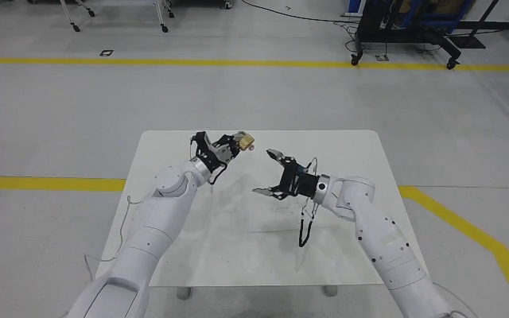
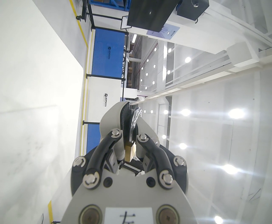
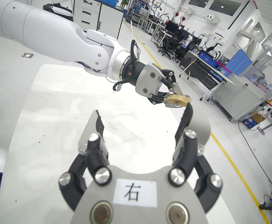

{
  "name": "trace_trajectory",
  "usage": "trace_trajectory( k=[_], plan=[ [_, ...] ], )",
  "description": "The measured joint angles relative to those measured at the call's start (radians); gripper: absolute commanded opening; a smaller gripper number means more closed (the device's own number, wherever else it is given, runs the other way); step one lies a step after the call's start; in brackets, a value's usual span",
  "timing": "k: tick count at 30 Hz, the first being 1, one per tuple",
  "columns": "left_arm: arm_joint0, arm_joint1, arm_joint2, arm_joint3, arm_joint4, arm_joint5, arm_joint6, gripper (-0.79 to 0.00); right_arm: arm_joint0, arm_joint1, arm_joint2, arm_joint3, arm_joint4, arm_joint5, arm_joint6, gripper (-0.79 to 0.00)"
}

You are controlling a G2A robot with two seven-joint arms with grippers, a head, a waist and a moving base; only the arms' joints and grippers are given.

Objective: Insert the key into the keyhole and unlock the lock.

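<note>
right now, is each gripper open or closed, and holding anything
left gripper: closed on the brass padlock
right gripper: open, holding nothing

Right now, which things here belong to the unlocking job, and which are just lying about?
Job:
- lock, held above the table
- left gripper, shut on the lock
- right gripper, open, facing the lock

Not the job:
- cart on the floor beyond the table
- cabinet
- chairs
</note>
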Motion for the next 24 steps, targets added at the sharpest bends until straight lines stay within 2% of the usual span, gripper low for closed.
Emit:
trace_trajectory(
  k=[3, 6, 8, 14, 20, 24],
  plan=[
    [0.007, 0.0, -0.007, 0.003, -0.024, 0.013, -0.013, -0.785, -0.014, 0.0, -0.001, -0.023, -0.035, 0.043, 0.027, 0.0],
    [0.007, 0.0, -0.007, 0.003, -0.023, 0.013, -0.013, -0.785, -0.045, 0.0, -0.038, -0.077, -0.17, 0.194, 0.086, 0.0],
    [0.012, 0.0, -0.002, -0.007, -0.011, 0.014, -0.006, -0.785, -0.046, 0.0, -0.076, -0.082, -0.265, 0.242, 0.089, -0.394],
    [0.023, -0.003, 0.023, -0.055, 0.066, 0.025, 0.056, -0.785, -0.037, -0.008, -0.128, -0.044, -0.367, 0.384, 0.067, -0.403],
    [0.027, 0.002, 0.031, -0.068, 0.154, 0.023, 0.079, -0.785, -0.035, -0.009, -0.126, -0.023, -0.34, 0.408, 0.025, -0.459],
    [0.037, 0.005, 0.024, -0.081, 0.173, 0.024, 0.083, -0.785, -0.036, -0.012, -0.137, -0.031, -0.381, 0.481, 0.063, -0.459]
  ],
)
